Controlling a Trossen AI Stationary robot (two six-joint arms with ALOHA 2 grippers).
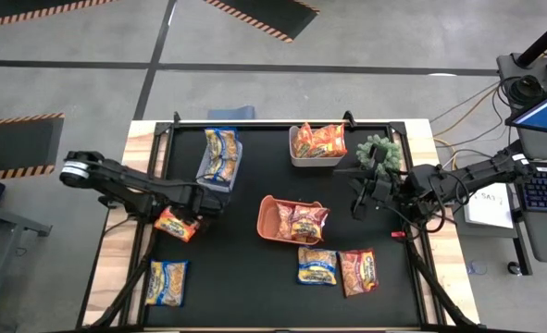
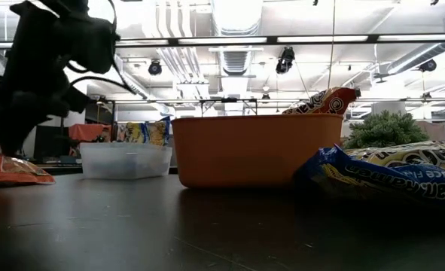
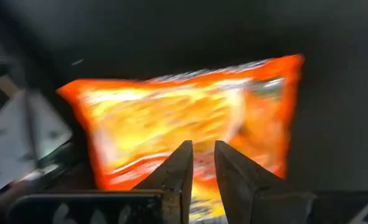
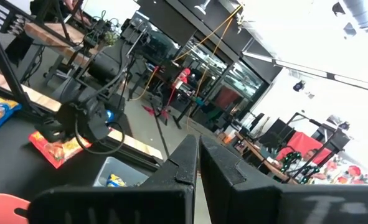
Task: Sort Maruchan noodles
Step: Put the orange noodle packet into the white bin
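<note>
My left gripper (image 1: 195, 215) (image 3: 203, 163) is slightly open just over an orange noodle packet (image 1: 175, 225) (image 3: 190, 121) near the table's left edge, in front of the clear bin. The low view shows this packet (image 2: 11, 170) low at the tabletop under the gripper. My right gripper (image 1: 357, 202) (image 4: 198, 163) hangs shut and empty above the table beside the plant. Two blue-and-yellow packets (image 1: 167, 282) (image 1: 317, 266) and a red one (image 1: 358, 272) lie flat on the table's near part. The blue-and-yellow packet (image 2: 388, 169) fills the low view's right. My left gripper has the orange packet's near edge (image 3: 202, 186) below its two fingers, which leave only a narrow gap. The fingers reach over the packet from the table's right side, slanting down. In the low view the packet (image 2: 11, 170) lies level at the tabletop.
A clear bin (image 1: 219, 157) holds blue-and-yellow packets, a white bin (image 1: 315, 146) holds orange-red ones, and an orange bin (image 1: 278, 220) holds a red packet (image 1: 307, 222). A small green plant (image 1: 380, 154) stands by the right arm. Wooden strips edge the black mat.
</note>
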